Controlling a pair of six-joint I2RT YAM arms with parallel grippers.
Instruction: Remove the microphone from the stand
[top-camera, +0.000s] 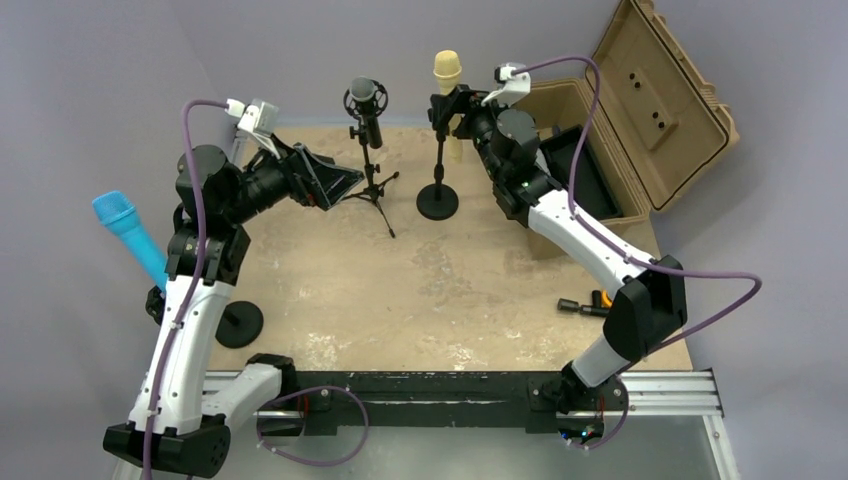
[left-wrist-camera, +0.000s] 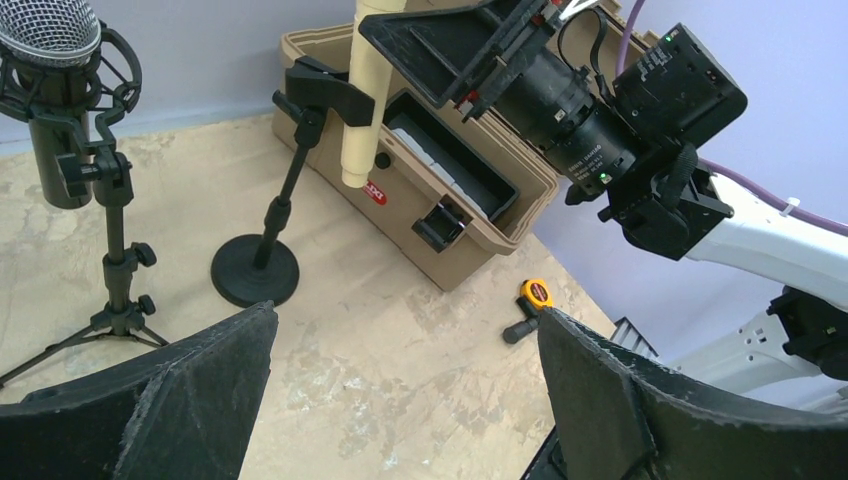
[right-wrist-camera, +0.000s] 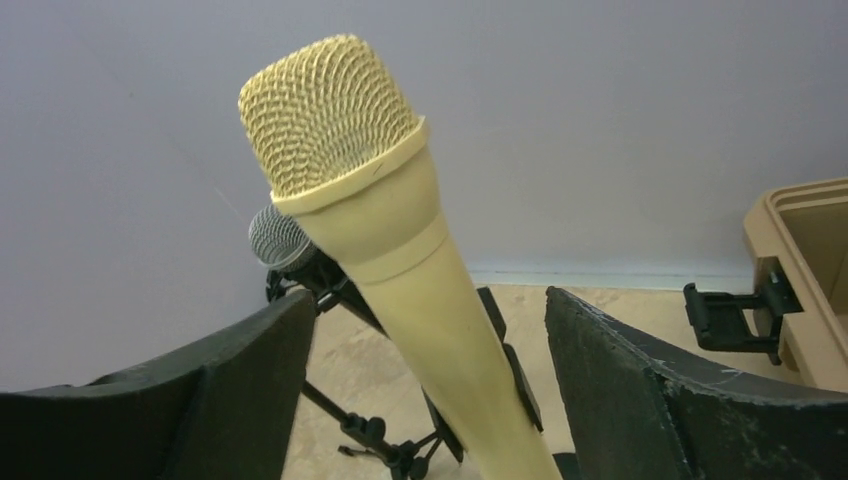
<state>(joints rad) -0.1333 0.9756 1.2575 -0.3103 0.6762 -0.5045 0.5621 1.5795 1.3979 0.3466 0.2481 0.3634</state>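
Note:
A cream microphone (top-camera: 447, 72) sits tilted in the clip of a black round-base stand (top-camera: 438, 200) at the back centre. My right gripper (top-camera: 466, 122) is open, and its jaws stand on either side of the microphone's body just above the clip without closing on it. In the right wrist view the microphone (right-wrist-camera: 400, 250) runs up between the two fingers of the right gripper (right-wrist-camera: 428, 300). My left gripper (top-camera: 345, 185) is open and empty, held left of the stand. The left wrist view shows the left gripper (left-wrist-camera: 408, 318), the microphone (left-wrist-camera: 365, 100) and the stand (left-wrist-camera: 255, 272).
A black microphone (top-camera: 366, 100) on a tripod stands just left of the cream one. A blue microphone (top-camera: 128, 232) on another round-base stand is at the far left. An open tan case (top-camera: 620, 110) sits at the back right. A yellow tape measure (top-camera: 600, 298) lies near the right edge.

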